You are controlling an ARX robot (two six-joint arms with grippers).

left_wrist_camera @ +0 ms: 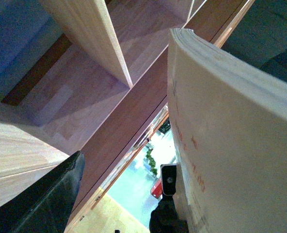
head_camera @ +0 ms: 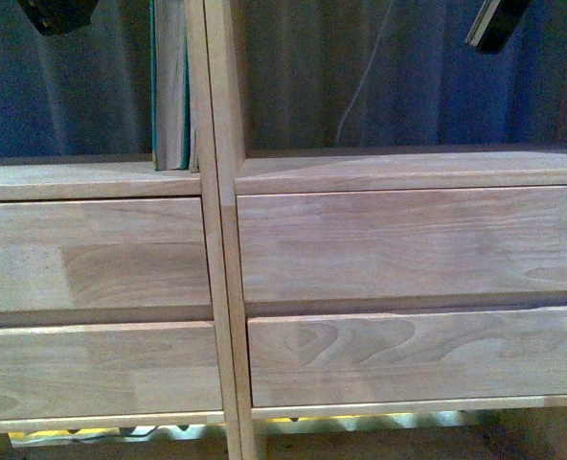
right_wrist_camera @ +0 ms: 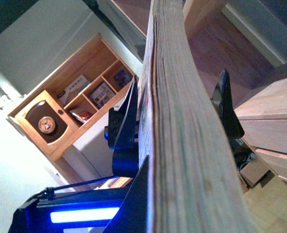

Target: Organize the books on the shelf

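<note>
The light wood shelf (head_camera: pixel 216 240) fills the front view, with several plain drawer fronts (head_camera: pixel 408 244) below two open compartments. Teal books with pale page edges (head_camera: pixel 171 86) stand upright in the left compartment against the divider. My left gripper (head_camera: pixel 54 14) is open at the top left. In the left wrist view (left_wrist_camera: pixel 124 170) a pale book face with faint red marks (left_wrist_camera: pixel 231 145) lies against one finger (left_wrist_camera: pixel 168 182). My right gripper (head_camera: pixel 499 21) is at the top right, shut on a book. In the right wrist view its page edges (right_wrist_camera: pixel 177 126) run between the fingers (right_wrist_camera: pixel 126 121).
A dark blue backing (head_camera: pixel 408 77) and a thin white cable (head_camera: pixel 360 96) show behind the right compartment. A wooden divider (left_wrist_camera: pixel 90 34) rises beside my left gripper. In the right wrist view a separate wooden cabinet (right_wrist_camera: pixel 80 97) stands by a pale wall.
</note>
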